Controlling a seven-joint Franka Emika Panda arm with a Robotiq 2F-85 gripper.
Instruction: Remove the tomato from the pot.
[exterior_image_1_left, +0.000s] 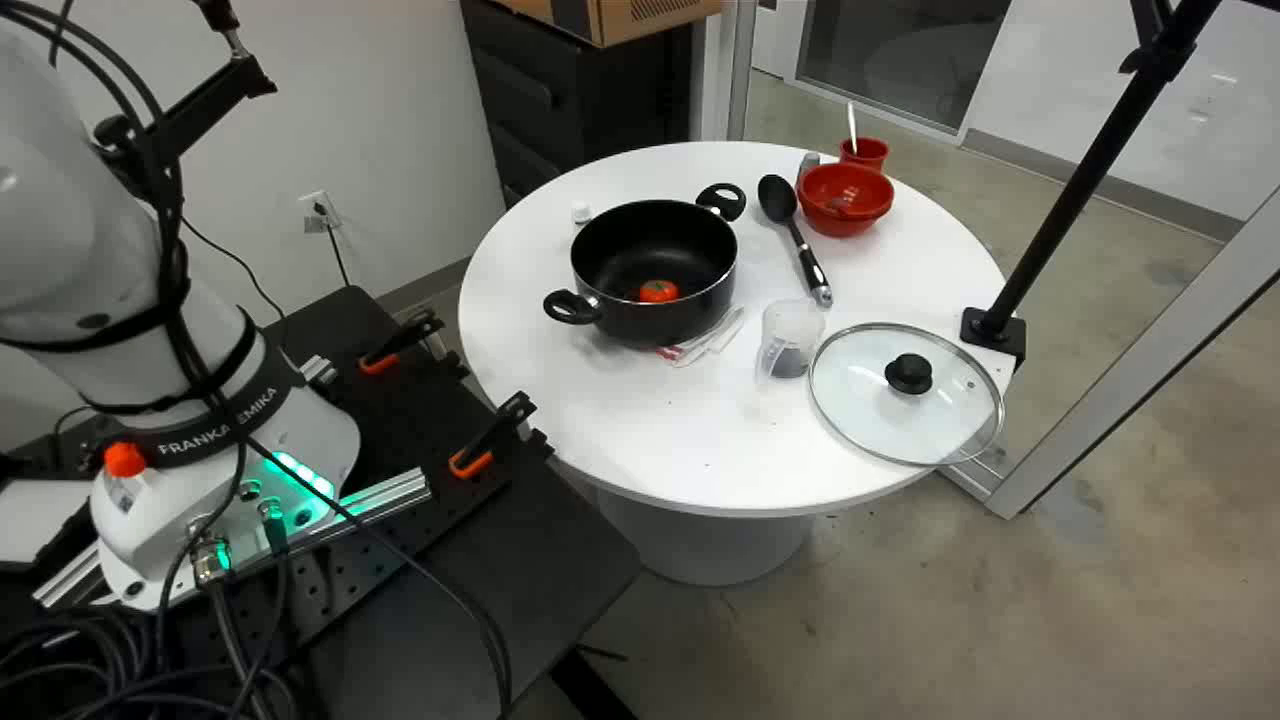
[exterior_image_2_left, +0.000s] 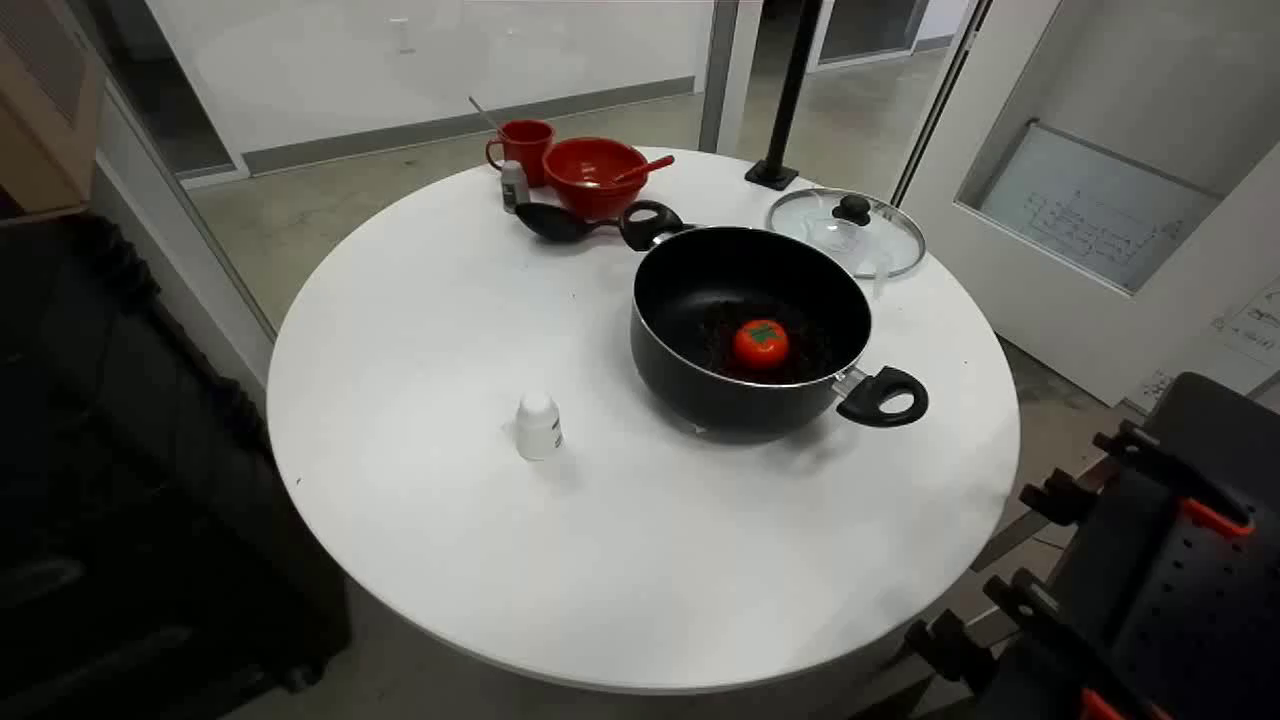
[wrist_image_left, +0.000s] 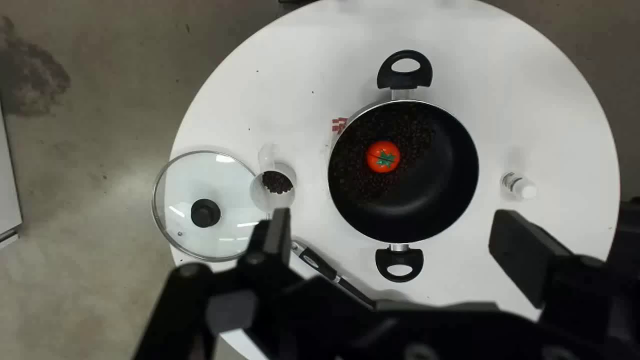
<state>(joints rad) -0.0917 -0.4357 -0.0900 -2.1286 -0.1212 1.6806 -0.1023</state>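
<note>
Wrist view: my claw (wrist_image_left: 391, 222), spread wide, empty; 1 tomato (wrist_image_left: 383, 156) inside the pot (wrist_image_left: 422, 197); white bottle (wrist_image_left: 525, 189), its label (wrist_image_left: 511, 181) unreadably small. In an exterior view, my base (exterior_image_1_left: 195, 485) reads "FRANKA EMIKA".

Round white table (exterior_image_2_left: 480, 540), pale wall (exterior_image_1_left: 360, 110), brownish floor (exterior_image_1_left: 900, 600), black cabinet (exterior_image_1_left: 535, 100)

On wrist cam I've got the pot (wrist_image_left: 440, 192) on the table (wrist_image_left: 555, 105), the tomato (wrist_image_left: 383, 157) inside, L of ctr, w/ grains (wrist_image_left: 370, 187) around it. To pot's L, the cup (wrist_image_left: 267, 201), grains in it too; just beside it, farther L, the lid (wrist_image_left: 206, 212), outer edge overhanging the table. To pot's R, the bottle (wrist_image_left: 518, 186), apart. In an exterior view I see the spoon (exterior_image_2_left: 553, 222) btwn pot & bowl (exterior_image_2_left: 593, 203), a utensil (exterior_image_2_left: 645, 170) in the bowl, mug (exterior_image_2_left: 530, 155) L of bowl, shaker (exterior_image_2_left: 514, 188) before mug.
</note>
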